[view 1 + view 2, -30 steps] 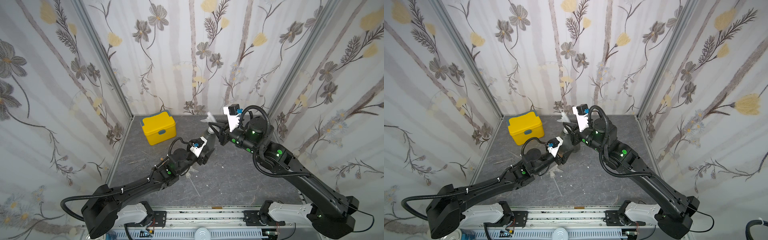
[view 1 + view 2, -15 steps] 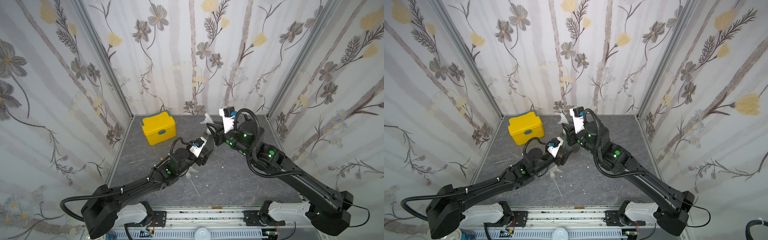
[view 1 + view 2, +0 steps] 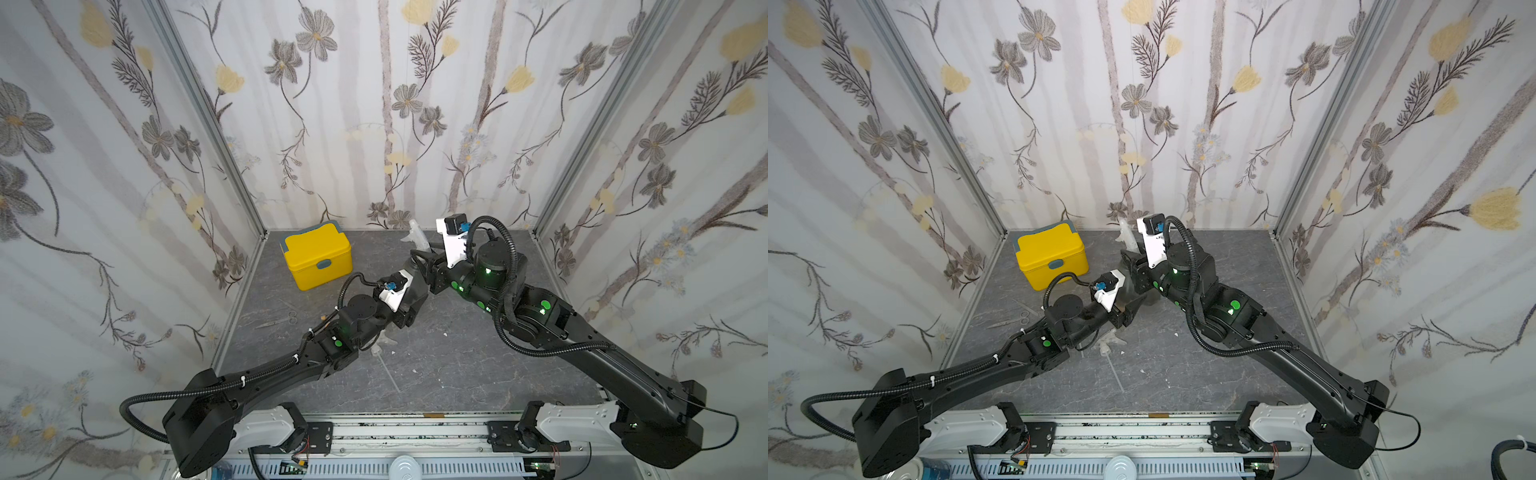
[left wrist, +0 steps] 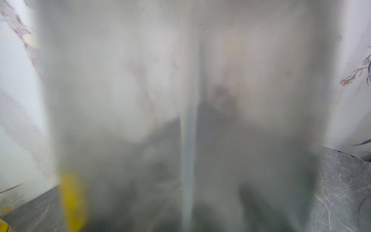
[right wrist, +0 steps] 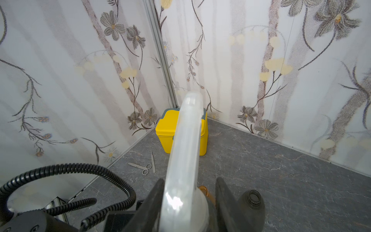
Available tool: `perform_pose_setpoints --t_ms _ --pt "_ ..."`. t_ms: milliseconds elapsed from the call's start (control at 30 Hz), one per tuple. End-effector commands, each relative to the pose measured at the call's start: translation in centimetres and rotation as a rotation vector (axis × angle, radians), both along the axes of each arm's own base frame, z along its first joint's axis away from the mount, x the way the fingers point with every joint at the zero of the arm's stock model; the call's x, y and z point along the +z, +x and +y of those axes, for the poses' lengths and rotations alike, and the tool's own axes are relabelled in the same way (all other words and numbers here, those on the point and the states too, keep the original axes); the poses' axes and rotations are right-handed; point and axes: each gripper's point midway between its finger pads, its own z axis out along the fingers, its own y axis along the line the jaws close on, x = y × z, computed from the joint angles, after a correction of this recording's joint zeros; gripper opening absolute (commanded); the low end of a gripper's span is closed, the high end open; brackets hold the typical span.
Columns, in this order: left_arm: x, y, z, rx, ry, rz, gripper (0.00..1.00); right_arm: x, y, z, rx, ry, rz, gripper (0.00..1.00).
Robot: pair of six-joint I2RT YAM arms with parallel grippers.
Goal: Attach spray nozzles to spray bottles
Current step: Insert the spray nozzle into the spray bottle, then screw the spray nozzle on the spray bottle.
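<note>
My left gripper (image 3: pixel 415 301) is shut on a smoky grey spray bottle (image 3: pixel 417 277) and holds it upright above the table. That bottle (image 4: pixel 140 100) fills the left wrist view, with a clear dip tube (image 4: pixel 187 160) running down inside it. A clear-whitish spray nozzle (image 3: pixel 415 237) sits on the bottle's neck. My right gripper (image 5: pixel 189 180) stands open around the nozzle (image 5: pixel 186 140): one finger (image 5: pixel 154 192) lies against it and the other finger (image 5: pixel 222 192) is clear of it. A second clear nozzle (image 3: pixel 382 345) lies on the table by the left arm.
Below the right gripper stand an amber bottle (image 5: pixel 204 190), mostly hidden, and a grey bottle with an open neck (image 5: pixel 252 206). A yellow lidded box (image 3: pixel 318 259) sits at the back left, with small scissors (image 3: pixel 286 318) in front of it. Flowered walls close in three sides.
The right gripper's jaws have spread apart around the nozzle, and the right wrist has shifted slightly to the left. The left arm has stayed still with the bottle.
</note>
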Motion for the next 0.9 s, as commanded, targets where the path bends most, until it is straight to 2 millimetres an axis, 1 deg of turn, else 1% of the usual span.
perform_pose_setpoints --t_ms 0,133,267,367,533,733,867 --pt "1.9 0.0 -0.1 -0.002 -0.053 -0.043 0.77 0.5 -0.1 -0.4 -0.010 -0.002 -0.013 0.45" --pt "1.8 0.0 -0.2 -0.008 -0.053 -0.042 0.77 1.3 -0.4 -1.0 -0.013 0.006 -0.026 0.48" --pt "1.8 0.0 -0.2 -0.008 -0.052 -0.041 0.77 1.9 -1.1 -0.9 0.019 0.006 -0.033 0.53" --pt "1.9 0.0 -0.1 -0.009 -0.054 -0.044 0.77 1.5 -1.8 -0.8 0.060 -0.015 -0.027 0.59" --pt "1.9 -0.2 -0.2 -0.016 -0.055 -0.044 0.77 0.6 -3.2 -1.1 0.118 -0.028 -0.012 0.65" --pt "2.1 -0.3 -0.3 -0.025 -0.059 -0.047 0.77 0.3 -4.4 -1.8 0.156 -0.021 -0.010 0.66" --pt "2.2 -0.6 -0.3 -0.040 -0.067 -0.049 0.77 -0.3 -3.9 -2.5 0.135 -0.024 -0.004 0.64"
